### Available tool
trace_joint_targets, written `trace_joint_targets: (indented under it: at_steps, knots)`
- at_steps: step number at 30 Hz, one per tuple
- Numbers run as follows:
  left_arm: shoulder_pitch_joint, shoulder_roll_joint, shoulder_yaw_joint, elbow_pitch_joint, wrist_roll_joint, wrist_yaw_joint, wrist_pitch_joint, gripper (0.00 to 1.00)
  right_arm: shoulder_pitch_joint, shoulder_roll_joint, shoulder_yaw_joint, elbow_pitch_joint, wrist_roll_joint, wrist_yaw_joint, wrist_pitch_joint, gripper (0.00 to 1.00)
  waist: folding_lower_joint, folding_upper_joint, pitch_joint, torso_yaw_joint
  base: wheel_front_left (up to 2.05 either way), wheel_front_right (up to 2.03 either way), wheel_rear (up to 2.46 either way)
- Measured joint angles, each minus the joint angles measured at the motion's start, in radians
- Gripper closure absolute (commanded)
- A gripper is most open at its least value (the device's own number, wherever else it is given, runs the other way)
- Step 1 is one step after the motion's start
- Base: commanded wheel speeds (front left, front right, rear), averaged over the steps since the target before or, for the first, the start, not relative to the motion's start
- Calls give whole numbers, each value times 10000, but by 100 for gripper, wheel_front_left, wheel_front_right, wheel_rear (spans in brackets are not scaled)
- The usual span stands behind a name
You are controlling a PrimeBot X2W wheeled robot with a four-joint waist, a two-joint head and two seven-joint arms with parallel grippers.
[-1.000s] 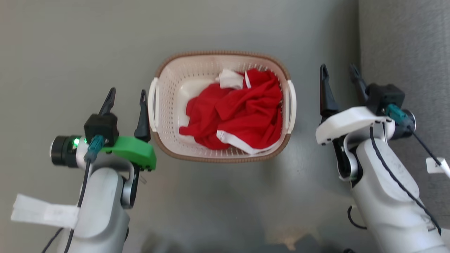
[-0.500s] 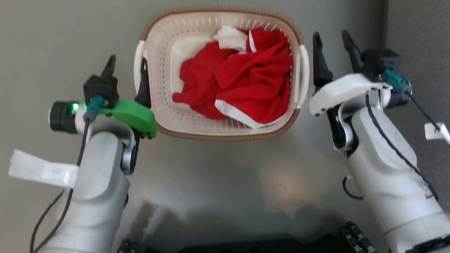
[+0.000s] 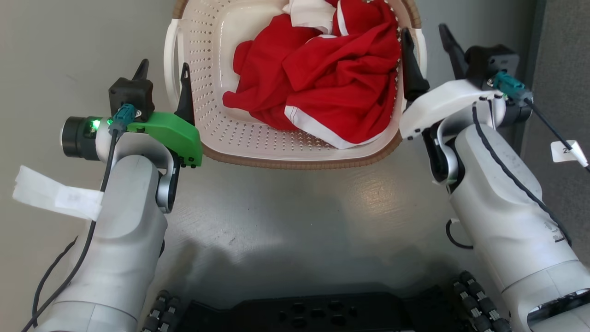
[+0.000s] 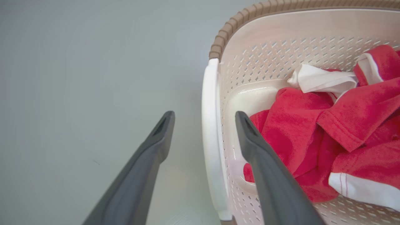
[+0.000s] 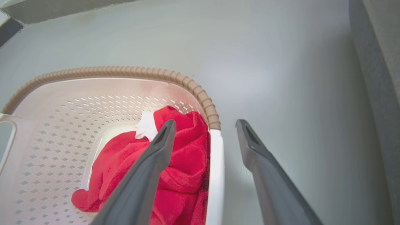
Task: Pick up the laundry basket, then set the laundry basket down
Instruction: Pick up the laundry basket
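Observation:
The laundry basket, cream perforated plastic with a brown rim, stands on the grey floor at the top centre of the head view, with red and white clothes in it. My left gripper is open and straddles the basket's white left handle: one finger is outside, the other inside the wall. My right gripper is open too and straddles the right handle, its inner finger over the red cloth. Neither gripper's fingers press the handles.
A grey textured surface runs along the right side, close to my right arm. My black wheeled base shows at the bottom edge. Bare grey floor lies between base and basket. White tags hang from both arms.
The head camera has shifted, so the basket now sits higher and larger in view. Both grippers went from beside the basket to straddling its handles, still open.

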Motion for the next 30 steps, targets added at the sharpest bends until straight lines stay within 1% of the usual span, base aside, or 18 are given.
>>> trace_joint_targets:
  at_steps: [7, 13, 24, 26, 30]
  knots:
    - [-291, -6, -251, 694, -2, -111, -8, 0, 14, -4, 290, 1043, 393, -2, -10, 0, 0, 0, 137, -1, 0, 0, 0]
    - [-535, -13, -347, 1191, -13, -244, -8, 0, 19, -8, 497, 1599, 782, -2, 69, 0, 0, 0, 202, -18, 0, 0, 0]
    - [-937, -25, -633, 2105, -88, -407, -10, 0, -391, -10, 1198, 2050, 1507, 4, 272, 0, 0, 0, 206, -48, 0, 0, 0]
    - [-1028, -25, -706, 2290, -293, -420, -10, 0, -558, -12, 1388, 2182, 1676, 29, 372, 0, 0, 0, 189, -58, 0, 0, 0]
    - [-1102, -27, -848, 2483, -366, -497, -8, 0, -584, -12, 1624, 2328, 1891, 29, 483, 0, 0, 0, 175, -62, 0, 0, 0]
